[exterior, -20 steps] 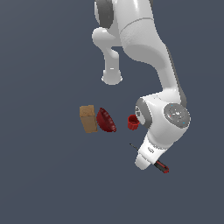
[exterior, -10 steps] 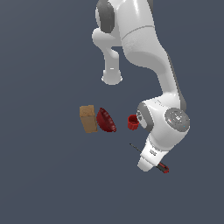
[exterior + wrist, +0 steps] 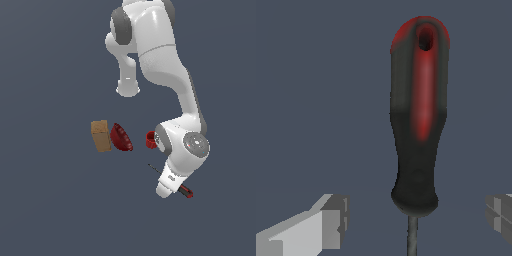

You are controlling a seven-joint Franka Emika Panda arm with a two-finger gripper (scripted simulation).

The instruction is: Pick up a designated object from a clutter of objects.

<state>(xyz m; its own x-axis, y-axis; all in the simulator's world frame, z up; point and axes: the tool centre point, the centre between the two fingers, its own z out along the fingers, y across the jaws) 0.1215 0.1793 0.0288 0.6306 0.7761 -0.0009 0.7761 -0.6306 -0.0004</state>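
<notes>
Two fingers (image 3: 331,220) stand spread apart, the screwdriver (image 3: 418,125) lying untouched between them.

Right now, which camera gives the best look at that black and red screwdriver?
The wrist view: the screwdriver fills the picture, its black handle with red stripe and the shaft's start clear between the open gripper fingers. The exterior view shows only the screwdriver's handle end and thin shaft tip beside the arm.

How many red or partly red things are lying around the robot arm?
3. A dark red bowl beside the tan box, a small red cup half hidden behind the arm, and a black-and-red screwdriver under the open gripper. The arm may hide more.
</notes>
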